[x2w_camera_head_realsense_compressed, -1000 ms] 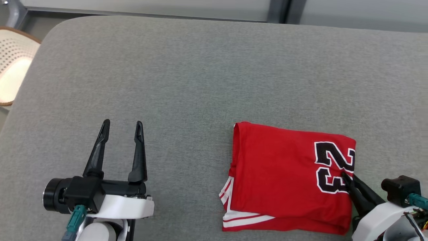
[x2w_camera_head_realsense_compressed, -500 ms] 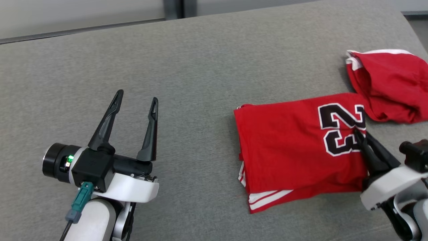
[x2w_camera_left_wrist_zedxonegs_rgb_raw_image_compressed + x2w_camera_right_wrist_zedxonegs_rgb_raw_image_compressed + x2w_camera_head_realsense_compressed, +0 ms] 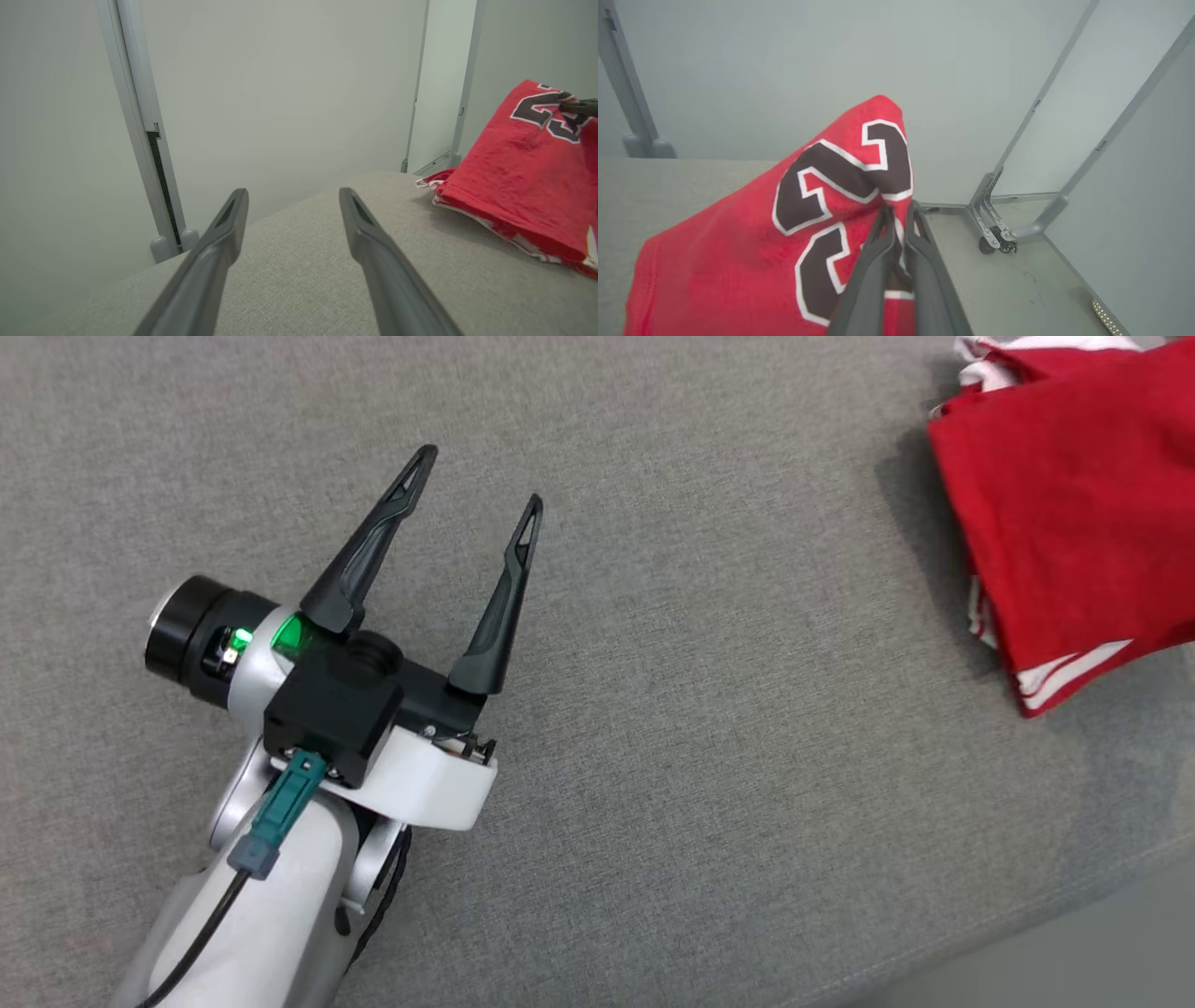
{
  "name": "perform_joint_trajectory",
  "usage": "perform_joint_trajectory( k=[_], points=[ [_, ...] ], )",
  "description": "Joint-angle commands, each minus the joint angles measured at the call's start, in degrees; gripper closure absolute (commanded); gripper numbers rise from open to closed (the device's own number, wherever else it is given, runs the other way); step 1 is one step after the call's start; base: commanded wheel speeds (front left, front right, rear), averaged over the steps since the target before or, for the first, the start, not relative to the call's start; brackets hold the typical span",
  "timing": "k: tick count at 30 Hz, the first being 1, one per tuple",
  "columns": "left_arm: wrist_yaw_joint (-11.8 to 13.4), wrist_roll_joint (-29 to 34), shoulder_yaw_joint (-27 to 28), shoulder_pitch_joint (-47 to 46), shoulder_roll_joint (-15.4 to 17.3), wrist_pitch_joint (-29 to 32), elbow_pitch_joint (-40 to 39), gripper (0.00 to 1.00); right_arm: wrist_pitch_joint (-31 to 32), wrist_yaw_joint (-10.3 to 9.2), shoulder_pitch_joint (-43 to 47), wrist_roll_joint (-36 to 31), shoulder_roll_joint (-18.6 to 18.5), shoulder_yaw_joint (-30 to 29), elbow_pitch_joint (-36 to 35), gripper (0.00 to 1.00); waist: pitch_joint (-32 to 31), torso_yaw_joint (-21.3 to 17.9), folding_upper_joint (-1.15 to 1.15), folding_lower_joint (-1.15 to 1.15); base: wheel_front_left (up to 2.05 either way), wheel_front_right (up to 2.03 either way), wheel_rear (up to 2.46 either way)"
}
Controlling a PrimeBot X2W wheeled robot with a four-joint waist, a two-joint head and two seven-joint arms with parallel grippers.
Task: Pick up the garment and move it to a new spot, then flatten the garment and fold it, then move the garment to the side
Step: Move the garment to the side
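The left claw [image 3: 479, 478] hovers low over the bare middle of the grey padded bench [image 3: 709, 728], its two dark fingers spread wide and holding nothing. Farther off, toward the bench's right edge, is the folded red garment [image 3: 1074, 504] with white-striped hems. The right claw [image 3: 900, 207] is pinched tight on the garment's edge beside the black number, and that side is raised while the striped folded edge rests on the bench. Beyond are grey wall panels.

Garment [image 3: 1074, 523] on cushion [image 3: 709, 728], right of left claw [image 3: 479, 478].
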Motion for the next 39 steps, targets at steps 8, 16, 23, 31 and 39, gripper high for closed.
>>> perform_joint_trajectory(
  k=[8,16,23,31,39],
  points=[
    [-1.7,1.9,-1.7,-6.2,0.3,0.6,0.8,0.00,-3.7,-0.14,-7.6,4.0,-2.8,-0.6,13.3,1.00,8.4,2.6,0.00,0.00,0.00,0.00,0.00],
    [-1.5,1.6,-1.8,-7.2,0.5,-0.3,2.1,0.00,-6.9,-0.14,-11.3,5.6,-3.1,1.0,24.4,0.00,9.1,3.7,0.00,0.00,0.00,0.00,0.00],
    [1.0,-0.8,0.3,-2.1,0.4,-3.3,4.6,0.00,-8.1,-0.14,-5.5,2.4,-0.8,-4.3,17.8,0.00,2.8,3.7,0.00,0.00,0.00,0.00,0.00],
    [4.2,-4.7,3.3,6.2,-0.2,-6.3,7.1,0.00,-8.1,-0.14,8.9,-6.6,8.0,-10.9,-0.8,0.00,-5.9,5.5,0.00,0.00,0.00,0.00,0.00],
    [5.6,-7.7,5.3,12.4,-1.5,-8.0,9.5,0.00,-7.9,-0.14,19.8,-10.6,15.4,-9.6,-12.6,0.00,-13.0,9.4,0.00,0.00,0.00,0.00,0.00]
  ],
)
